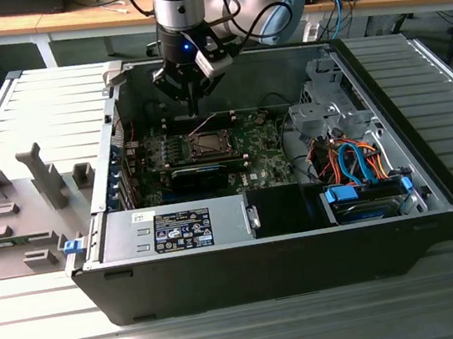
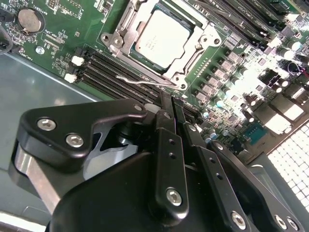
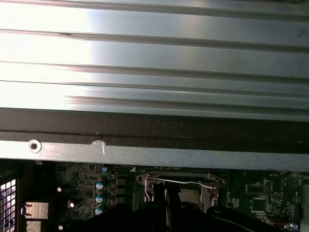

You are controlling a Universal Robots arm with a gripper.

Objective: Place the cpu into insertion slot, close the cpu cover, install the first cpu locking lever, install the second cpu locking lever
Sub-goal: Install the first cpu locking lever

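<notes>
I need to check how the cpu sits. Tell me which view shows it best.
The second wrist view: the cpu lies in full sight, its silvery top framed by the cpu cover. In the exterior view it is a small square below the end effector. In the first wrist view the dark end effector hides part of that spot.

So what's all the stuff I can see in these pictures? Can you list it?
computer case: one, black, open on the ribbed metal table
motherboard: one, green, on the case floor
cpu: one, silvery-grey, sitting in the insertion slot
cpu cover: one, silver frame, closed around the cpu
locking levers: two thin silver wires, along the socket edges
coin battery: one, silver, near the board's corner
power supply: one, grey with a black label, at the case's front
cables: several, orange and blue, toward the exterior view's right
grey fixture: one, on the table toward the exterior view's left
end effector: one, black, shut, above the socket
</notes>
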